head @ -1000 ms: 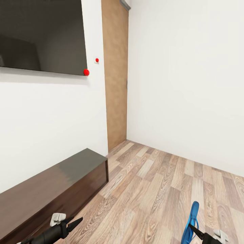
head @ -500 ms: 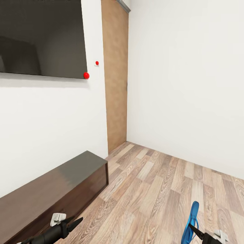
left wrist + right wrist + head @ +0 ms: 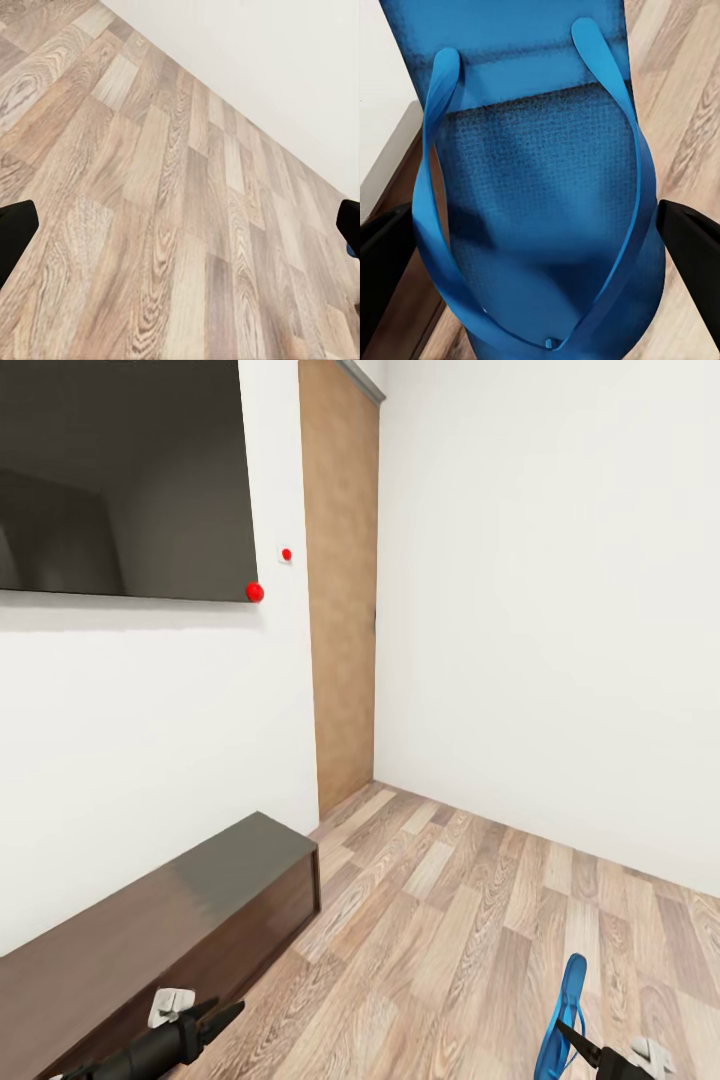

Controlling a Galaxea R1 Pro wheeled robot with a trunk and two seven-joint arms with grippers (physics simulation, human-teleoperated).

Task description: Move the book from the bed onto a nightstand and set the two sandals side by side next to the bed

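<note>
One sandal is what I've got right now, clamped in my right pincer at the bottom right of the head view, standing nearly upright with its far end pointing up over the wood-plank floor. In the right wrist view the sandal sits between the two dark fingers, straps facing the camera. Big stuff around me: white walls, a dark TV screen on the left wall, a brown door in the corner, a long low dark cabinet below the screen. My left pincer hangs low beside that cabinet, spread wide and holding nothing, arm reaching forward.
</note>
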